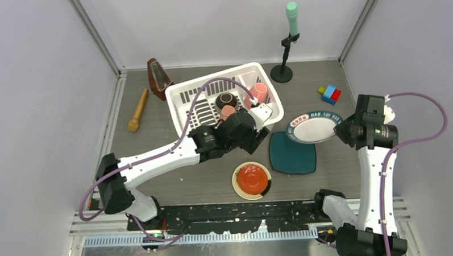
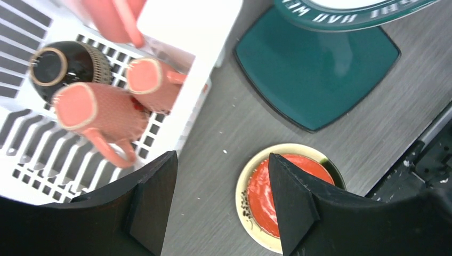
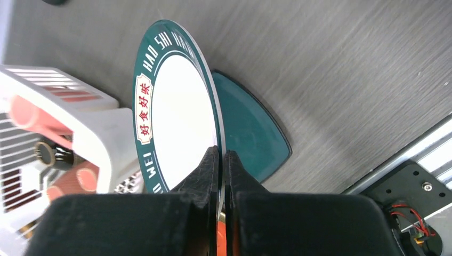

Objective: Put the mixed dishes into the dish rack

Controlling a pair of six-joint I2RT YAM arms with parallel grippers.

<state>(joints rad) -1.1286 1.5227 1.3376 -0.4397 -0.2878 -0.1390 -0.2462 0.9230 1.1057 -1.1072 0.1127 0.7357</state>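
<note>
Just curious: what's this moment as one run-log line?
right gripper: shut on teal-rimmed plate | left gripper: open, empty | dish rack: pink mugs, brown bowl

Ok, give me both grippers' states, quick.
Left gripper: open, holding nothing.
Right gripper: shut on the teal-rimmed plate.

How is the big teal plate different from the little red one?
The teal plate is bigger, white-centred; the red plate is smaller, cream-edged. The teal plate is pinched at its rim by the right gripper; the red plate lies flat, untouched. Both are round, outside the rack.
</note>
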